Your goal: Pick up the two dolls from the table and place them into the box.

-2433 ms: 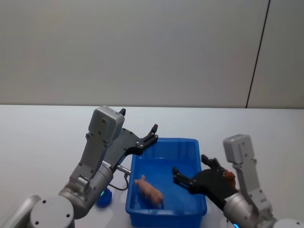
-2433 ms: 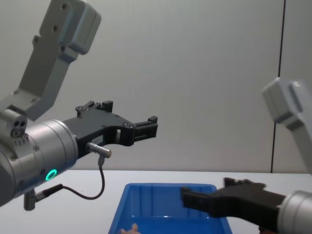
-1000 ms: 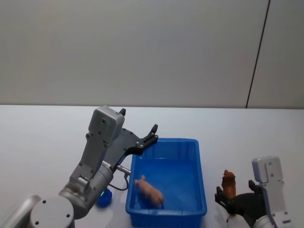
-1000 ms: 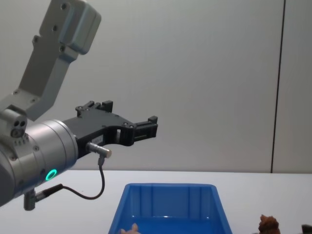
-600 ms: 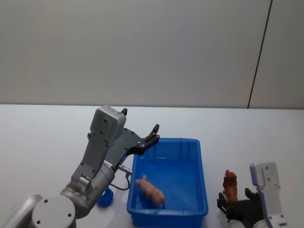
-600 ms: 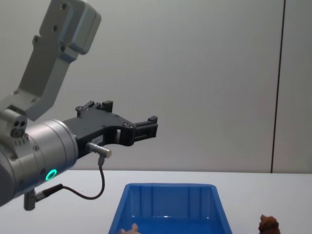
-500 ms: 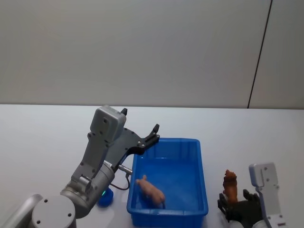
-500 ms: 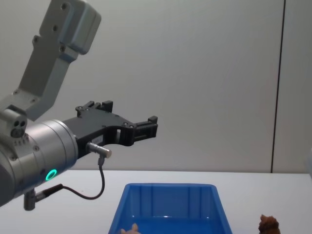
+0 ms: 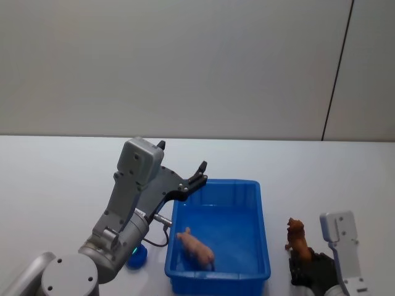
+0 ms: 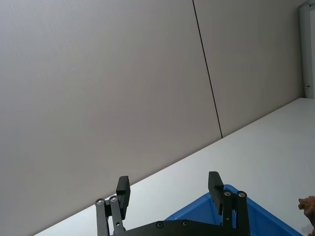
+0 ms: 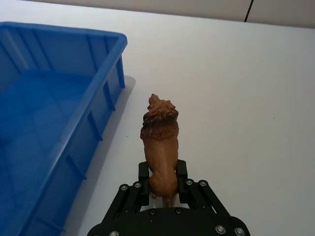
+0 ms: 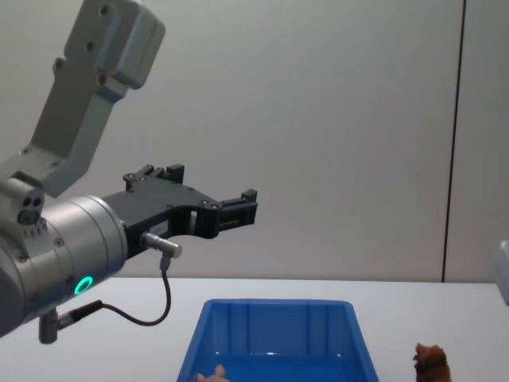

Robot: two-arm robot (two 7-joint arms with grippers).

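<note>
Closing on the brown doll (image 11: 160, 135) w/ the right gripper (image 11: 162, 173): fingers (image 11: 143, 172) coming in on its rear end, one per side, w/ the body and maned head sticking out fwd past the tips. Not yet clenched firm, still closing, pads just coming onto the doll's sides. Sits at the near right of the table (image 9: 62, 179), right of the box (image 9: 216, 182), near its right wall but not touching. Stands head-up in head view, above the black gripper body. Can't tell whether lifted off the tabletop or resting on it.

Has the pink doll (image 9: 194, 245) inside the box, lying on the blue floor toward the near left, close to the left wall.

Holds the left gripper (image 10: 169, 182) up in the air by the box's far left corner, well above the rim. Spread wide, approx full span, nothing btwn the fingers, touching nothing. Looks out in left wrist view over a corner of the box, w/ the brown doll at the picture's edge.
</note>
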